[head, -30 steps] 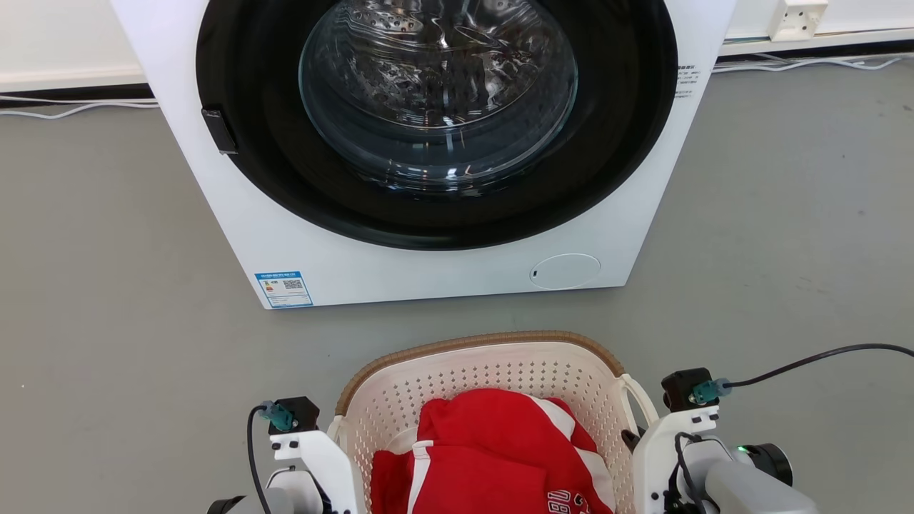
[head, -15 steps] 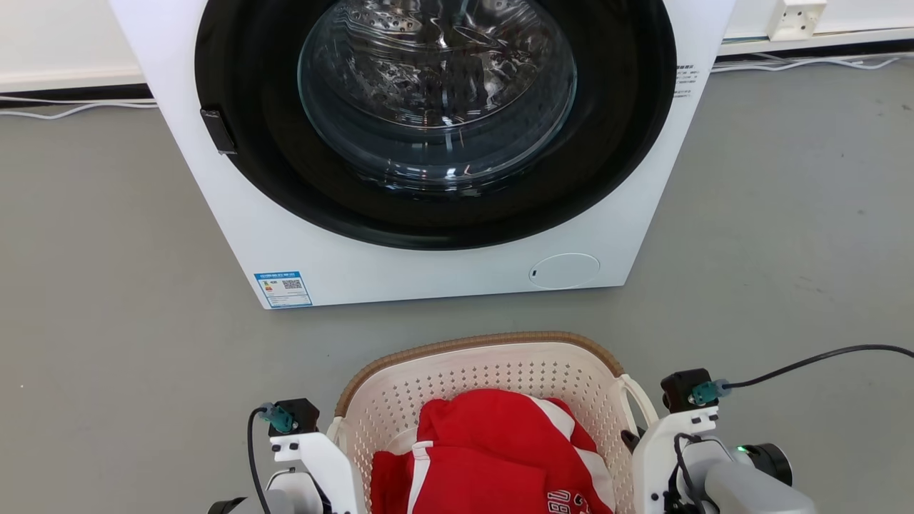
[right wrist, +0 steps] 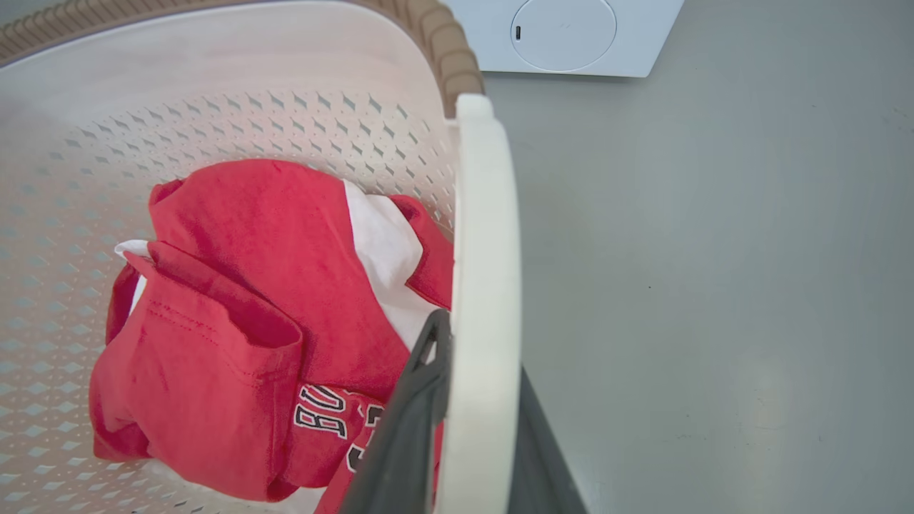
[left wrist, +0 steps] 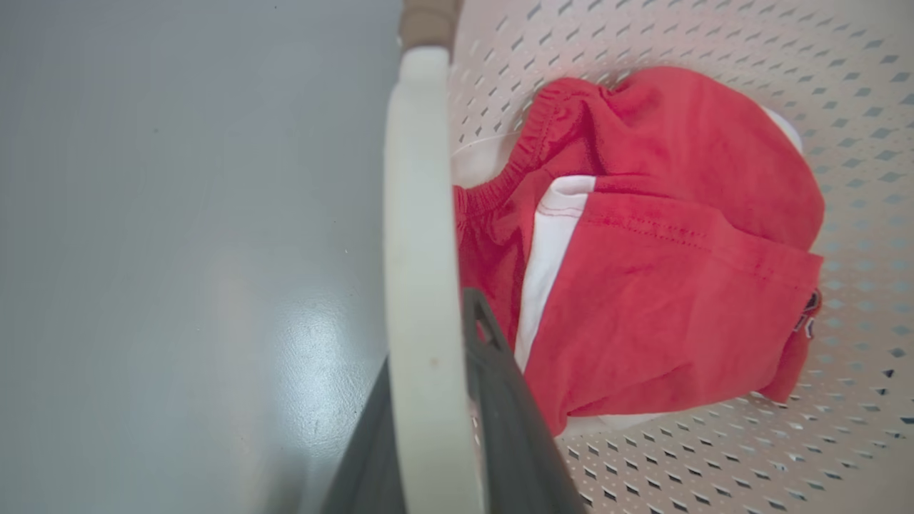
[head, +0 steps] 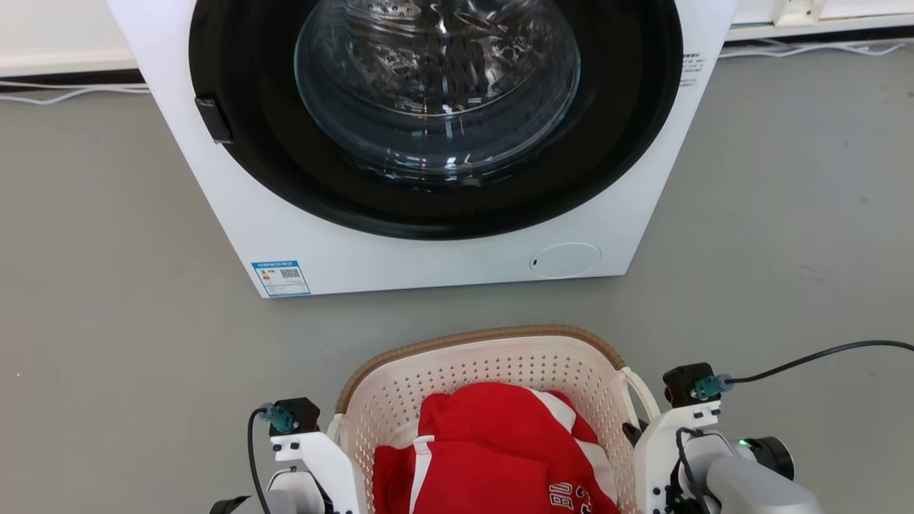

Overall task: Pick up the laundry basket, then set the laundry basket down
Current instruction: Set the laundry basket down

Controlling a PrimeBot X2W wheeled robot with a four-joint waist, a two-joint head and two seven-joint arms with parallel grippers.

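The laundry basket (head: 485,357), cream-white and perforated with a brown woven rim, sits low in the head view between my two arms, in front of the washer. It holds a red and white garment (head: 493,450). My left gripper (left wrist: 428,335) is shut on the basket's left loop handle (left wrist: 421,214), one dark finger on each side of it. On the right loop handle (right wrist: 482,214) my right gripper (right wrist: 480,350) is shut the same way. In the head view the white wrists hide most of both grippers. Whether the basket touches the floor cannot be told.
A white front-loading washer (head: 428,257) with a round glass door (head: 435,78) stands just beyond the basket. Grey floor (head: 107,321) spreads out on both sides. Cables (head: 807,48) run along the back wall. A black cable (head: 814,357) leads off my right wrist.
The head picture has shifted: the washer now sits a little higher and slightly larger. The basket and both wrists keep nearly the same place in view. Both grips are unchanged.
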